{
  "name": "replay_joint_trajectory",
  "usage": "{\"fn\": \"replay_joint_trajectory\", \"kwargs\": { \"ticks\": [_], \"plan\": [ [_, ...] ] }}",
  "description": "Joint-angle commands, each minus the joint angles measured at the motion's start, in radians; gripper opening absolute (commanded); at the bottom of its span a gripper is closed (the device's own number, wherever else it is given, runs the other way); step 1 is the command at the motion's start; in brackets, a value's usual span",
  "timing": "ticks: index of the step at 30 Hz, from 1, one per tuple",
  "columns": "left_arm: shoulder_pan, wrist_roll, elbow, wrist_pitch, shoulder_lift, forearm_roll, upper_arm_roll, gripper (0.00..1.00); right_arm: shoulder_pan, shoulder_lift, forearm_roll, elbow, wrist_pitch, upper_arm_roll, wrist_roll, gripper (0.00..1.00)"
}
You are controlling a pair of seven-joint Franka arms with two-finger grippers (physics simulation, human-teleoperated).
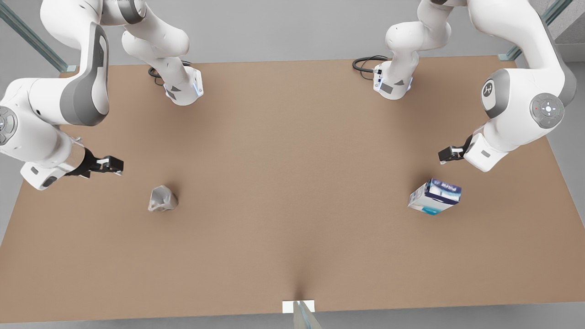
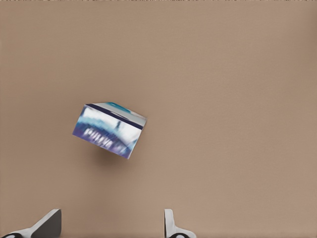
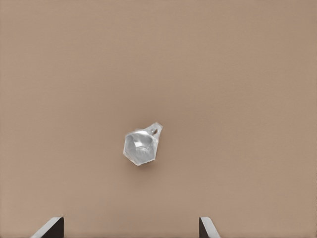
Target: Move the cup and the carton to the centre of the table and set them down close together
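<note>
The cup (image 1: 162,198), grey-silver and faceted, lies on the tan table (image 1: 292,183) towards the front view's left; the right wrist view looks into the cup (image 3: 141,146). My right gripper (image 1: 114,164) hovers up and to the left of it, open and empty, with the cup ahead of the right gripper (image 3: 130,228). The carton (image 1: 435,195), blue-topped with white sides, sits tilted on the front view's right. Just above the carton (image 2: 110,130) hangs my left gripper (image 1: 445,154), open and empty; the spread fingertips of the left gripper (image 2: 110,225) show in the left wrist view.
Both arm bases (image 1: 183,89) (image 1: 393,82) stand at the table's far edge with black cables beside them. A small white plate with a post (image 1: 298,307) sits at the near edge. Bare tabletop lies between the cup and the carton.
</note>
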Motion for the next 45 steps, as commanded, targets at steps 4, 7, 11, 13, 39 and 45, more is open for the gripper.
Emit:
{"fn": "replay_joint_trajectory", "kwargs": {
  "ticks": [4, 7, 11, 13, 39, 45],
  "plan": [
    [0.000, 0.000, 0.000, 0.002, 0.006, 0.001, 0.000, 1.00, 0.011, 0.005, 0.008, -0.008, -0.064, 0.001, -0.012, 1.00],
    [0.000, 0.000, 0.000, 0.002, 0.006, 0.001, 0.000, 1.00, 0.095, 0.047, 0.003, -0.012, -0.117, 0.001, 0.003, 1.00],
    [-0.002, 0.000, 0.000, 0.000, 0.008, 0.001, 0.000, 1.00, 0.181, 0.098, 0.011, -0.262, 0.188, 0.000, 0.239, 1.00],
    [0.000, 0.000, 0.000, 0.002, 0.009, 0.001, 0.000, 1.00, 0.169, 0.085, 0.003, -0.422, 0.340, -0.003, 0.291, 1.00],
    [-0.002, 0.000, 0.000, -0.005, 0.021, -0.001, 0.000, 1.00, -0.010, 0.113, 0.002, -0.641, 0.724, -0.007, 0.331, 1.00],
    [-0.002, 0.000, 0.000, -0.005, 0.021, -0.001, 0.000, 1.00, -0.029, 0.111, 0.002, -0.742, 0.810, -0.007, 0.330, 1.00]
  ]
}}
